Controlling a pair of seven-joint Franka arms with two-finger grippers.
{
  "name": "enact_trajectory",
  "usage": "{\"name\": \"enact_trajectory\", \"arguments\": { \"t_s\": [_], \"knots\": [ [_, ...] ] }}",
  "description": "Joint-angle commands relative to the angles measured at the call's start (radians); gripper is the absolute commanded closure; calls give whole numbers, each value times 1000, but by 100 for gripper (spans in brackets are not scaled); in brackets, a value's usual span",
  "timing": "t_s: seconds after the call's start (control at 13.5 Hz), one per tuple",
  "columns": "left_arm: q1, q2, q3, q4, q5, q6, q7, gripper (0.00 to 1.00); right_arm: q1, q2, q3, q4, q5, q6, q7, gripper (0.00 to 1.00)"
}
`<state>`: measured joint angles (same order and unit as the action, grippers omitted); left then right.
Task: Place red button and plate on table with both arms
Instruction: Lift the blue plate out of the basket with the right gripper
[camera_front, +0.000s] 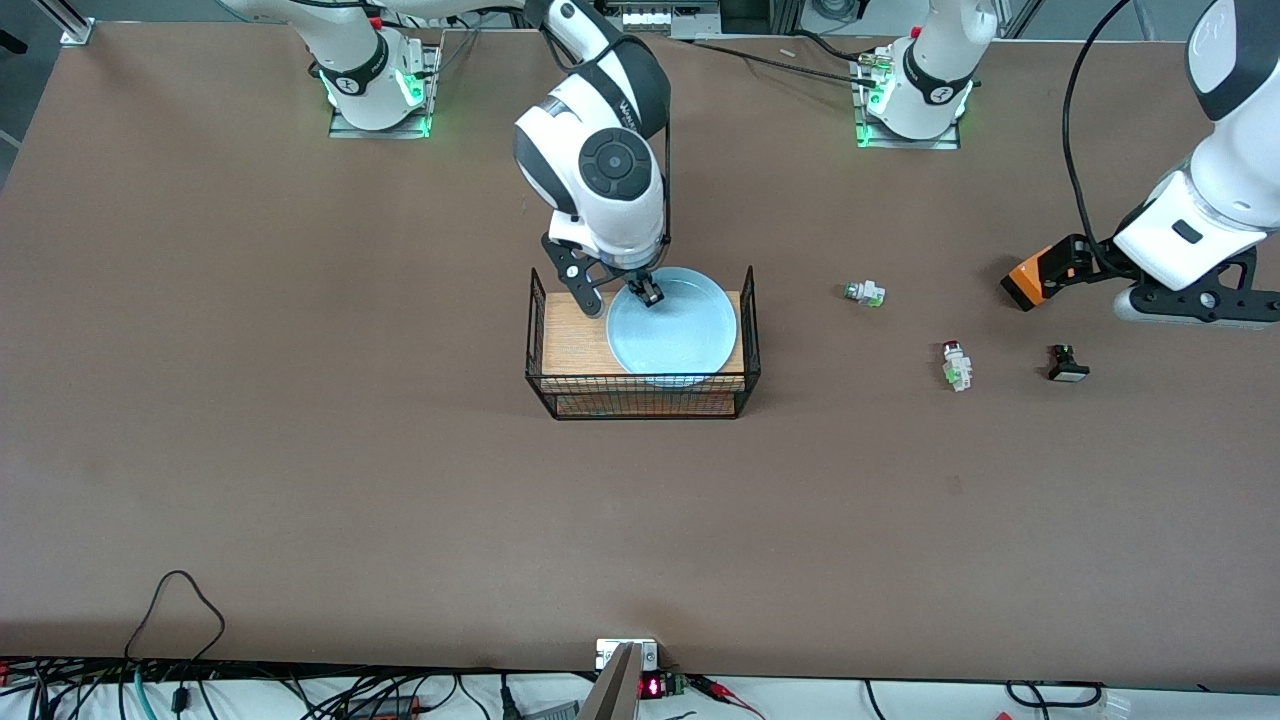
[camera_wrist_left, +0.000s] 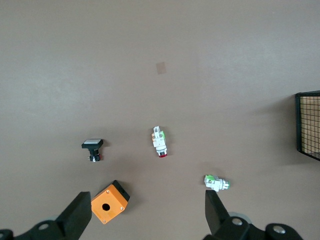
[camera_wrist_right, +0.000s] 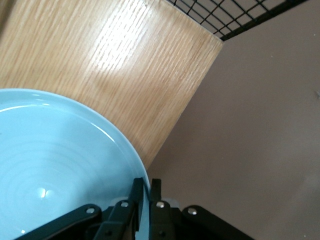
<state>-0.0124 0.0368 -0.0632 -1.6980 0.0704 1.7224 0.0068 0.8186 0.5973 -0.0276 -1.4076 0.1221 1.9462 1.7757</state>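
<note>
The light blue plate lies on the wood top of a black wire rack in the middle of the table. My right gripper is shut on the plate's rim on the side toward the robots' bases. In the right wrist view its fingers pinch the rim of the plate, one inside and one outside. The red button lies on the table toward the left arm's end. My left gripper hangs open and holds nothing over that end; its view shows the red button below it, and the left gripper stands wide.
A white piece with a green end lies farther from the front camera than the red button. Beside the red button, toward the left arm's end, sits a black white-faced button. An orange box lies under the left hand. Wire walls rise at the rack's ends.
</note>
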Motion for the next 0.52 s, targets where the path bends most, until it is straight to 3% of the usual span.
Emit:
{"name": "enact_trajectory", "arguments": {
  "t_s": [0.0, 0.45],
  "knots": [
    [3, -9, -15, 17, -20, -6, 10, 0, -4, 6, -2, 38, 10, -7, 27, 100],
    [14, 6, -9, 60, -84, -7, 24, 0, -9, -31, -5, 39, -33, -97, 11, 100]
  ]
}}
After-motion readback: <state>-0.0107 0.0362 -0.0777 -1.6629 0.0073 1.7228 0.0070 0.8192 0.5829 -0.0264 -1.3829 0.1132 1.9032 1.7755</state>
